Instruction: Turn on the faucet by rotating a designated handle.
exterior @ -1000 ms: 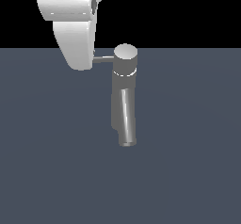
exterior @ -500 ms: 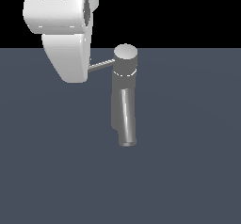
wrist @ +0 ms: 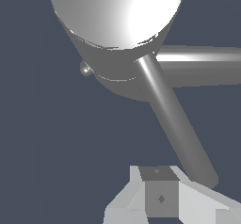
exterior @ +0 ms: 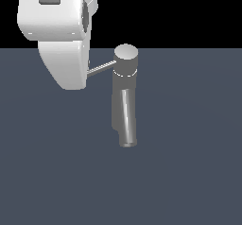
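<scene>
The faucet [exterior: 124, 84] stands upright in the middle of the exterior view, with a flat round cap [exterior: 126, 52] and a tubular spout [exterior: 127, 125] reaching toward the camera. The handle [exterior: 101, 68], a thin rod, sticks out from under the cap to the exterior view's left and slopes slightly down. My white gripper [exterior: 71, 75] covers the rod's outer end. In the wrist view the handle [wrist: 174, 119] runs from the cap [wrist: 117, 11] down to beside my gripper [wrist: 160, 197]. Its fingers show no gap and hold nothing. The spout [wrist: 202, 65] lies behind the rod.
A flat dark grey-blue floor [exterior: 189, 172] lies all around the faucet. A black background fills the top of the exterior view.
My gripper has moved to the exterior view's left and closer to the camera. The handle has swung with it, from level to sloping down-left.
</scene>
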